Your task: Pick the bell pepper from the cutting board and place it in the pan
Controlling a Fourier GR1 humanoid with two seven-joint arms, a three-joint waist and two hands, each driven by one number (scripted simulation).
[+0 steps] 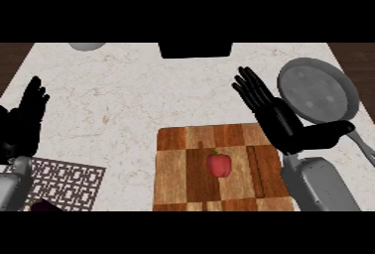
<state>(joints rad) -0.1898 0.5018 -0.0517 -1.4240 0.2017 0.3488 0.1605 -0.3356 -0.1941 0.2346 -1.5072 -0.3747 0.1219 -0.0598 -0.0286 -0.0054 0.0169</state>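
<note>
A small red bell pepper (218,164) with a green stem lies in the middle of the wooden checkered cutting board (176,158). The grey pan (316,88) rests on the counter at the right, its handle running toward the lower right. My right hand (282,124) hovers open over the board's upper right corner, fingers straight and pointing up-left, thumb out toward the pan's handle. It is above and right of the pepper, not touching it. My left hand (23,124) stands open at the left edge, fingers up.
A patterned trivet (62,183) lies at the lower left with a dark object (45,206) at its bottom edge. A black box (195,49) and a grey round item (88,46) sit at the counter's far edge. The pale marble counter (124,99) stretches between.
</note>
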